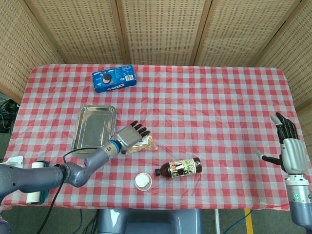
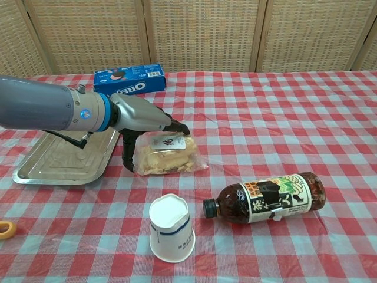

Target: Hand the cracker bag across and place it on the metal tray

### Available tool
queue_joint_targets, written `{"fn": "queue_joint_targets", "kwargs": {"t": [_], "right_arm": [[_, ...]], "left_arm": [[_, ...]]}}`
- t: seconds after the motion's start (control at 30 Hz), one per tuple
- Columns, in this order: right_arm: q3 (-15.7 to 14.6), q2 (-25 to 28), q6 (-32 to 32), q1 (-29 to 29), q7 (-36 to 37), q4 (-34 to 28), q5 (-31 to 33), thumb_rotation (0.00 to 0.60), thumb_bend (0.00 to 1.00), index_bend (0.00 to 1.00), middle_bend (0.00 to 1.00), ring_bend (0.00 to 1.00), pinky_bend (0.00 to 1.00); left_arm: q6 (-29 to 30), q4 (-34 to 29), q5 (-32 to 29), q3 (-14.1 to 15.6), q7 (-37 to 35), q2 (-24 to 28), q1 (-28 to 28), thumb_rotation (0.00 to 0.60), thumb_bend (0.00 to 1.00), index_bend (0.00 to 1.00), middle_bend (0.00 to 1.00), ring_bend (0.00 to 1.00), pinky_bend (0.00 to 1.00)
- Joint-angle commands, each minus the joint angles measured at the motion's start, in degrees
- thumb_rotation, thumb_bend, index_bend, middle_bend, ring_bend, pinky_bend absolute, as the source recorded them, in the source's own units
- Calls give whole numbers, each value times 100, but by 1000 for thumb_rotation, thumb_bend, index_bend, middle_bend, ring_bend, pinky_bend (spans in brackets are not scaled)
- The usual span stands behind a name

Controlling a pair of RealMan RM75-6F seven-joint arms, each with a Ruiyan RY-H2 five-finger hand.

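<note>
Left hand [image 2: 144, 121]: fingers spread over the cracker bag [image 2: 168, 154], thumb down beside it; no grasp closed.
Cracker bag: on the desk, just beside the metal tray [image 1: 92, 127].
Right hand [image 1: 291, 152]: spread, idle, well apart.
Risk: slick bag may slip or crackers crush under the squeeze.

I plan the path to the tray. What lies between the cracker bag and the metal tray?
Only the left hand, over the cracker bag beside the metal tray; otherwise bare tablecloth, in both views.

cracker bag [image 1: 144, 143] half hidden (by left hand [image 1: 130, 137])
</note>
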Motion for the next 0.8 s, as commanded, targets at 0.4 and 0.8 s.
{"fn": "queue_joint_targets", "kwargs": {"t": [0.4, 0.8], "right_arm": [[54, 7, -27, -43, 30, -34, -113, 600, 155, 64, 0, 0, 0], [106, 16, 35, -97, 111, -25, -203, 600, 155, 69, 0, 0, 0]], "left_arm": [[341, 176, -43, 62, -47, -278, -116, 600, 52, 0, 0, 0, 0], [1474, 477, 853, 21, -254, -791, 202, 600, 451, 470, 239, 213, 299]]}}
